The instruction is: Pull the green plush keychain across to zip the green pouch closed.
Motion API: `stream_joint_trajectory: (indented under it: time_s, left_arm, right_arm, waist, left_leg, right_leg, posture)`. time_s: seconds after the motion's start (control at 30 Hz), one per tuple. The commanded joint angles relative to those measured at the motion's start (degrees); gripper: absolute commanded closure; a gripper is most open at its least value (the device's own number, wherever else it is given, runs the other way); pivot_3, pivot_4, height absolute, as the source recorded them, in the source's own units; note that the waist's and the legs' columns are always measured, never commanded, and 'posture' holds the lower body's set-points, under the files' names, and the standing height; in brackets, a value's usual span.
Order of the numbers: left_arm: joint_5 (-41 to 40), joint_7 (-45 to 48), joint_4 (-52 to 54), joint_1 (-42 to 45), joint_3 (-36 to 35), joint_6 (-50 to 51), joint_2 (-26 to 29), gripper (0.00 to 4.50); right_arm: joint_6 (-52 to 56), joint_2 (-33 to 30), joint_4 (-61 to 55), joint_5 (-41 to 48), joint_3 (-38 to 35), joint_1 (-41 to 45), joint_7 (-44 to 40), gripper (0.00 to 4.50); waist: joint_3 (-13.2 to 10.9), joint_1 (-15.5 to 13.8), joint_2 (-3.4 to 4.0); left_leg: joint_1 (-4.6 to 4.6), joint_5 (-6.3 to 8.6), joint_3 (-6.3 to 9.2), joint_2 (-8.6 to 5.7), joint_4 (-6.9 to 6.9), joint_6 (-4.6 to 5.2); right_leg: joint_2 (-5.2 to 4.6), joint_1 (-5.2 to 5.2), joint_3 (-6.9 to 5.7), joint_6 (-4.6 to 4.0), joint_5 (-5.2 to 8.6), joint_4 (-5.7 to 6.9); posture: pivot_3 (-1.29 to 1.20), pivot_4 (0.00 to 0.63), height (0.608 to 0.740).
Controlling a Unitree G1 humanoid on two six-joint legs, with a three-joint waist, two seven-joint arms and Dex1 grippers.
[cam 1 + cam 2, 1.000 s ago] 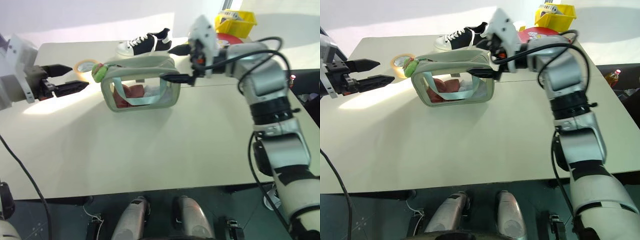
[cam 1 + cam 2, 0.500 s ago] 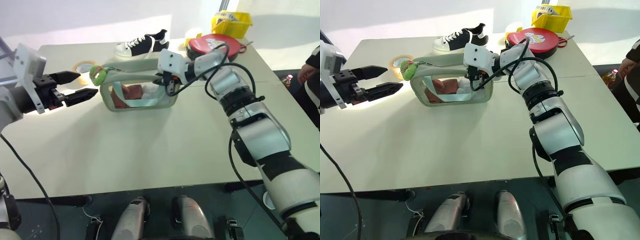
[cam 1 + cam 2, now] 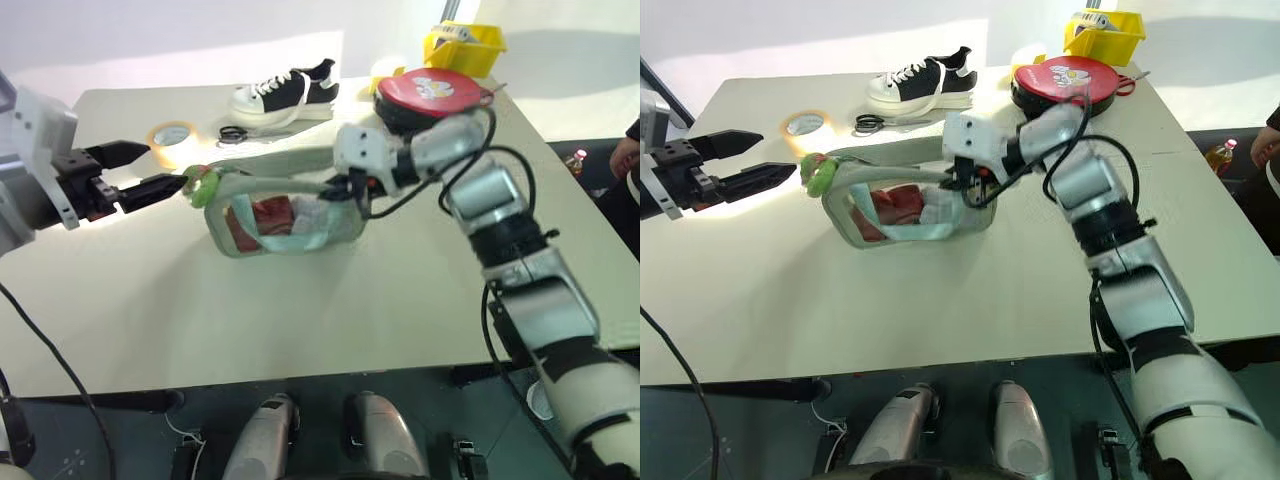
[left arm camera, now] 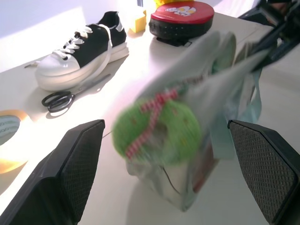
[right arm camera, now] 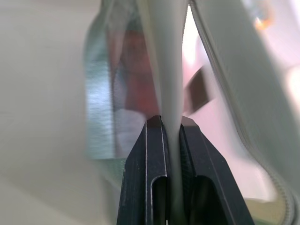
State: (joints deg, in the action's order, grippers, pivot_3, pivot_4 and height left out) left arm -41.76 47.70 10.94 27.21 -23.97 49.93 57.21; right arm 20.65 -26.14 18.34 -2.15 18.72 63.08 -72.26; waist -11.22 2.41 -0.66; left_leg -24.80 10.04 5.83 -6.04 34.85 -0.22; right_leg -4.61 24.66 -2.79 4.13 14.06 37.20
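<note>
On the pale tabletop (image 3: 330,300), a little left of centre, lies the green pouch (image 3: 290,215), its clear side showing red and white contents and a light teal strap. At its left end sits the green plush keychain (image 3: 203,185), a fuzzy bright-green ball with a reddish patch.

The right gripper (image 3: 962,178) reaches in from the right and is clamped on the pouch's right end; in the right wrist view its fingers (image 5: 150,173) pinch a thin pale-green fold of the pouch between them. The pouch's top panel stretches from this grip leftward to the keychain.

The left gripper (image 3: 150,170) hangs just left of the keychain, its fingers spread wide, pointing right toward the ball. In the left wrist view the keychain lies between the two open fingers (image 4: 70,164), apart from both.

Farther back on the tabletop stand a black-and-white sneaker (image 3: 285,88), a pair of scissors (image 3: 232,133) just near it, and a yellow tape roll (image 3: 172,133) to the left. At the far right are a round red case (image 3: 432,88) and a yellow bin (image 3: 465,45).
</note>
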Motion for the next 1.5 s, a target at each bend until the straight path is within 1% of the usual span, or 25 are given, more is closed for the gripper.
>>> stream_joint_trajectory:
  time_s: [0.03,0.07,0.17,0.23,0.27,0.3,0.43,0.5,0.7,0.73,0.8,0.93,0.97,1.07,1.27,1.5]
  left_arm:
    - [-0.78,-0.09,0.92,1.33,-0.48,-0.57,0.23,0.0]
    - [-0.8,-0.03,0.74,1.67,-0.17,-0.64,0.22,0.0]
    - [-0.44,0.41,-0.26,2.38,0.69,-1.09,0.26,0.0]
    - [0.14,1.12,-1.39,2.64,1.26,-1.67,0.55,0.0]
    - [0.44,1.49,-1.95,2.67,1.42,-1.99,0.76,0.0]
    - [0.8,1.75,-2.58,2.62,1.39,-2.3,1.06,0.0]
    - [2.1,2.18,-5.06,1.91,0.5,-3.48,1.89,0.0]
    - [2.95,2.33,-7.01,1.57,0.14,-4.47,1.83,0.0]
    - [4.68,2.53,-11.12,1.83,1.52,-6.7,0.38,0.0]
    - [4.75,2.5,-11.42,1.91,1.7,-6.78,0.01,0.0]
    - [4.85,2.26,-11.92,2.32,2.07,-6.87,-0.96,0.0]
    - [4.64,1.58,-10.92,2.89,3.65,-6.59,-3.83,0.0]
    - [4.85,1.24,-10.78,3.05,4.15,-6.69,-4.68,0.0]
    - [6.66,-1.0,-13.29,4.21,6.03,-8.36,-8.43,0.0]
    - [9.61,-4.98,-19.29,8.12,7.56,-11.56,-13.74,0.0]
    - [10.43,-3.59,-21.86,10.7,9.18,-13.23,-16.05,0.0]
  right_arm:
    - [10.01,0.7,-8.0,1.67,-0.48,-0.6,1.55,4.43]
    - [13.13,1.1,-9.57,2.74,-0.93,-0.72,1.84,4.43]
    - [23.95,2.79,-12.78,7.48,-4.56,0.77,3.6,3.34]
    - [27.29,2.48,-13.06,8.86,-6.89,2.42,5.42,2.35]
    - [27.39,1.57,-12.95,9.1,-7.54,3.0,5.88,1.91]
    - [26.03,-0.16,-12.97,9.14,-7.93,3.15,5.68,1.36]
    - [20.46,-6.43,-12.98,9.03,-8.61,2.5,4.56,1.36]
    - [17.27,-8.24,-12.26,8.79,-8.29,1.61,4.56,1.36]
    - [11.48,-8.58,-11.12,9.13,-5.63,-2.87,3.19,1.36]
    - [10.72,-8.5,-10.82,9.08,-5.28,-3.34,3.02,1.59]
    - [9.59,-8.31,-9.98,8.88,-4.68,-3.64,2.77,2.2]
    - [7.25,-7.63,-8.04,8.04,-3.56,-3.43,3.15,4.29]
    - [6.88,-7.37,-7.67,7.92,-3.48,-3.23,3.4,4.46]
    - [5.62,-6.78,-7.18,7.24,-3.45,-2.78,4.27,4.46]
    - [6.43,-6.59,-8.47,7.3,-3.41,-3.3,3.84,4.46]
    - [7.09,-6.74,-9.77,7.42,-3.21,-4.06,3.44,4.46]
  waist:
    - [0.0,0.15,-0.01]
    - [0.01,0.15,-0.01]
    - [0.01,0.1,-0.01]
    - [0.0,-0.07,-0.01]
    - [0.0,-0.15,0.0]
    - [0.0,-0.28,-0.01]
    - [0.01,-1.49,-0.02]
    - [0.01,-1.6,-0.02]
    - [0.02,-1.48,-0.04]
    - [0.02,-1.51,-0.04]
    - [0.02,-1.52,-0.04]
    - [0.02,-1.59,-0.05]
    - [0.02,-1.6,-0.05]
    - [0.03,-1.58,-0.06]
    - [0.04,-1.57,-0.07]
    - [0.04,-1.54,-0.07]
  left_leg:
    - [0.11,0.01,0.0,0.0,-0.01,-0.02]
    - [0.2,0.03,0.0,0.0,-0.03,-0.05]
    - [0.33,0.03,0.0,0.0,-0.07,-0.05]
    - [0.33,0.01,0.0,-0.01,-0.07,-0.01]
    - [0.31,0.01,0.0,-0.03,-0.07,-0.01]
    - [0.31,0.01,-0.01,-0.05,-0.08,-0.01]
    - [0.3,0.1,-0.05,-0.08,-0.07,0.06]
    - [0.29,0.13,-0.11,-0.08,-0.07,0.07]
    - [0.3,0.11,-0.21,-0.03,-0.07,0.11]
    - [0.3,0.09,-0.22,-0.03,-0.07,0.13]
    - [0.29,0.09,-0.24,-0.03,-0.07,0.14]
    - [0.3,0.09,-0.28,-0.03,-0.05,0.14]
    - [0.3,0.09,-0.28,-0.03,-0.05,0.14]
    - [0.31,0.1,-0.28,-0.03,-0.04,0.14]
    - [0.32,0.08,-0.31,-0.01,-0.01,0.15]
    - [0.32,0.08,-0.36,-0.01,0.02,0.16]
  right_leg:
    - [0.04,-0.02,0.07,-0.02,-0.01,-0.01]
    - [0.06,-0.07,0.11,-0.03,-0.01,-0.01]
    - [0.06,-0.15,0.16,-0.07,0.01,-0.01]
    - [0.07,-0.13,0.18,-0.07,0.01,-0.01]
    - [0.06,-0.13,0.19,-0.07,0.01,-0.01]
    - [0.05,-0.12,0.21,-0.07,0.01,-0.03]
    - [0.02,-0.17,0.21,-0.06,0.0,-0.16]
    - [-0.02,-0.16,0.22,-0.05,0.0,-0.17]
    - [-0.02,-0.15,0.27,-0.06,0.0,-0.16]
    - [-0.02,-0.15,0.28,-0.05,0.0,-0.16]
    - [-0.02,-0.12,0.3,-0.05,0.0,-0.16]
    - [-0.02,-0.14,0.33,-0.04,0.0,-0.15]
    - [-0.02,-0.14,0.33,-0.04,0.0,-0.15]
    - [-0.02,-0.16,0.33,-0.04,0.0,-0.15]
    - [0.01,-0.14,0.35,-0.03,-0.01,-0.1]
    - [0.02,-0.14,0.38,-0.03,-0.02,-0.08]
  posture:
    - [0.0,0.15,0.74]
    - [0.0,0.15,0.74]
    - [0.0,0.15,0.74]
    - [0.0,0.15,0.74]
    - [0.0,0.15,0.74]
    - [0.0,0.15,0.74]
    - [0.0,0.15,0.74]
    - [0.0,0.15,0.74]
    - [0.0,0.15,0.74]
    - [0.0,0.15,0.74]
    - [0.0,0.15,0.74]
    - [0.0,0.15,0.74]
    - [0.0,0.15,0.74]
    - [0.0,0.15,0.74]
    - [0.0,0.15,0.74]
    - [0.0,0.15,0.74]
